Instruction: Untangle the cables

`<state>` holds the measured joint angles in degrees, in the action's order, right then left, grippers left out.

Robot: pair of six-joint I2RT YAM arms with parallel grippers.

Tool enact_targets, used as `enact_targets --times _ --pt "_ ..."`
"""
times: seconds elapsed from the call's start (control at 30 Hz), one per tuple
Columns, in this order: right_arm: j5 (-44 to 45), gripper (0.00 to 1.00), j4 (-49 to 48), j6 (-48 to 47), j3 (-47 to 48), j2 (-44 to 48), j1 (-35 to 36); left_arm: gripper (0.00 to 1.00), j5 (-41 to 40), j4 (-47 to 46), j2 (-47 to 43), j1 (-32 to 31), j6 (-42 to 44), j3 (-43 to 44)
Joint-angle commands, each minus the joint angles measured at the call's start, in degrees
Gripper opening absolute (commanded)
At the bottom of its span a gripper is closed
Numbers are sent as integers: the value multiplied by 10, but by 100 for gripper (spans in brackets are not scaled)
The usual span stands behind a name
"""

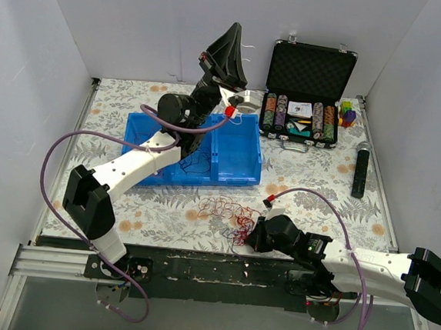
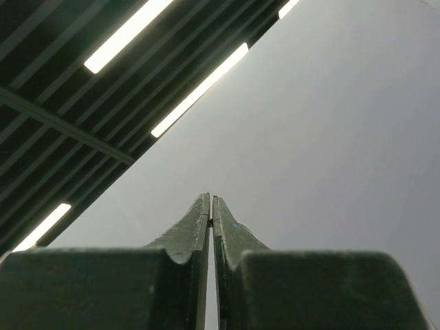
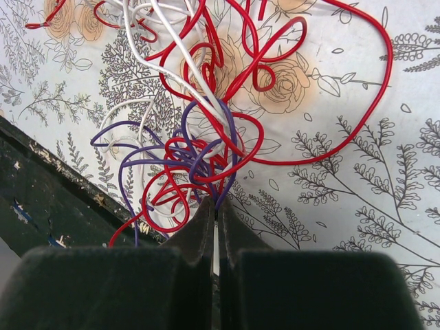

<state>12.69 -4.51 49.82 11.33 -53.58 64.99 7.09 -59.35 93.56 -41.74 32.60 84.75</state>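
White walls (image 1: 29, 56) close the flowered surface (image 1: 318, 197) on three sides, with open room beyond the right hand (image 1: 254, 236). That hand is pinched tight on one tangle of cables (image 3: 206, 130) just ahead of it, by the near edge: red, white and purple, strands uncountable. The left hand (image 2: 211, 201), fingers together, points upward above one blue bin (image 1: 237, 147).

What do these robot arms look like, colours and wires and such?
The left arm and right arm have white shells with black joints. A purple hose loops along each, tipped with a red plug. The left gripper and right gripper each have two dark tapered fingers.
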Motion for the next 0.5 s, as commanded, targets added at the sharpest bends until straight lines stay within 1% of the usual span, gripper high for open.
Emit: enact_targets --times 0.0,0.2,0.3,0.47 --pt "2 1 81 -3 -27 -9 2 0 22 -23 2 2 18 64" --pt "1 1 81 -4 -25 -10 3 0 64 -23 72 5 50 211" --pt "2 1 83 -3 -26 -7 2 0 66 -11 94 7 49 273" --pt "1 1 84 -5 -27 -3 2 0 85 7 103 10 66 307"
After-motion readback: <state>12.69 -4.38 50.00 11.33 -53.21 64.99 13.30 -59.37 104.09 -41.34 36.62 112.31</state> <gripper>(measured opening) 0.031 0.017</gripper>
